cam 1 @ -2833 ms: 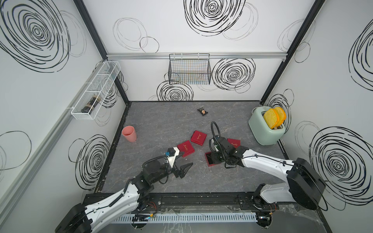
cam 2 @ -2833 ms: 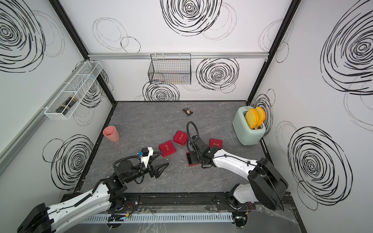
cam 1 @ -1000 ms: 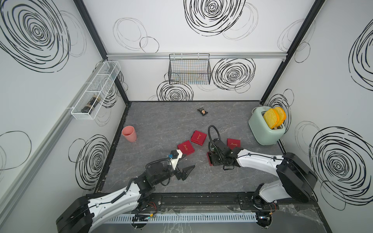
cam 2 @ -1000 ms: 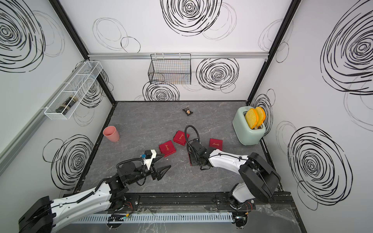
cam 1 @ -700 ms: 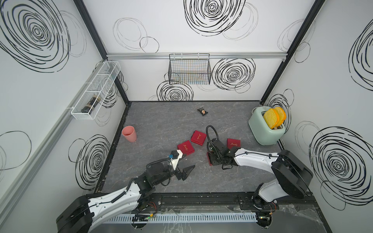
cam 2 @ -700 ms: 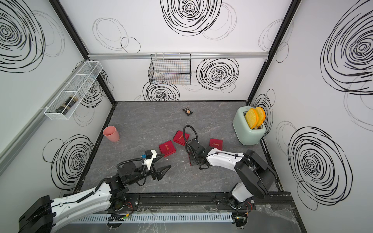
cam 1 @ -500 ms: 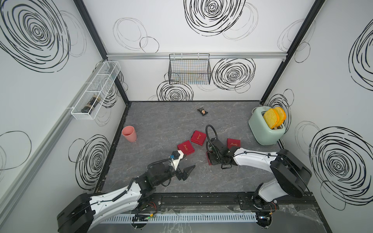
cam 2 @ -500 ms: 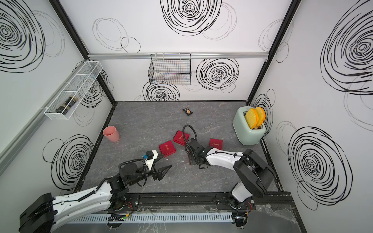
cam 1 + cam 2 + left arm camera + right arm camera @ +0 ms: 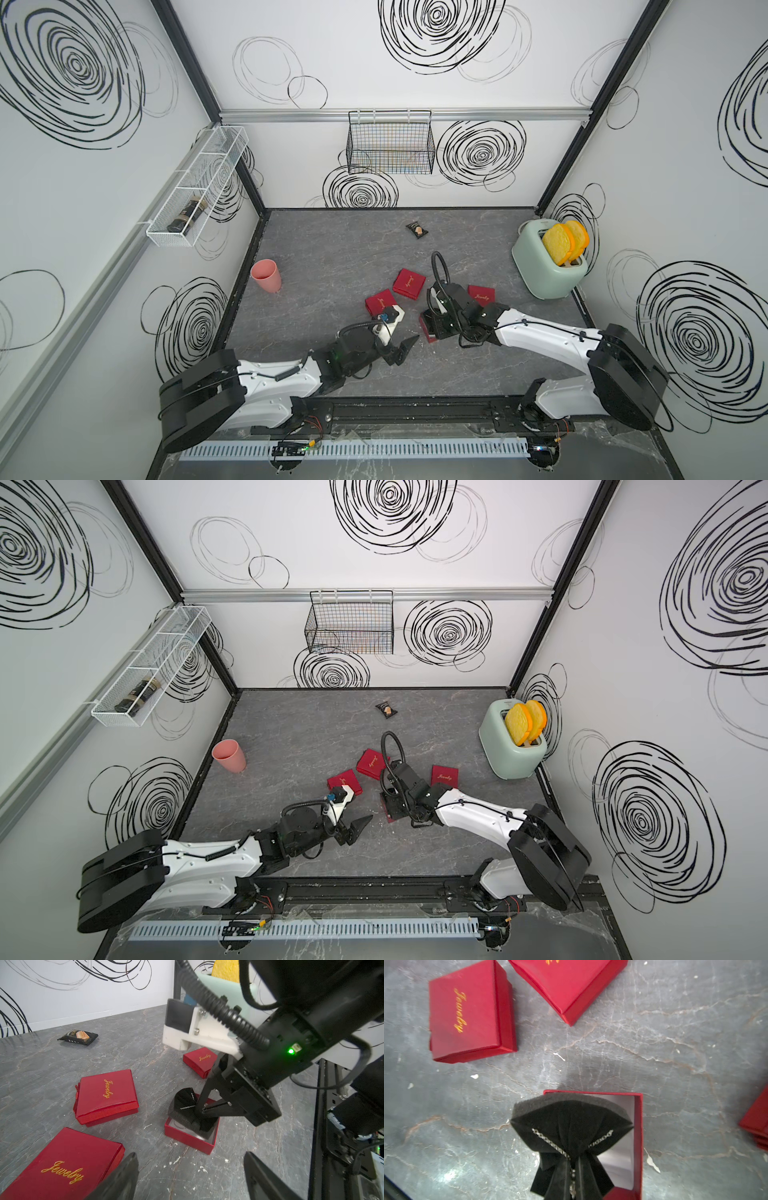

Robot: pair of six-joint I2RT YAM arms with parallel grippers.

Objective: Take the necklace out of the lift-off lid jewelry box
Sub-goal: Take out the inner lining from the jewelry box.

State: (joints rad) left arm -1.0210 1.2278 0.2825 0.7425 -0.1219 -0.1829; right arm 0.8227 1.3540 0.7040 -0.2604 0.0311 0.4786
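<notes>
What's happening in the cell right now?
The right fingers are shut on the necklace and seem to pinch the black pad it is strung on, bunching the pad up out of the open red box. The chain is not yet free of the pad. The left fingers are open, hold nothing and hover over the table beside that box. Three closed red boxes lie nearby.
</notes>
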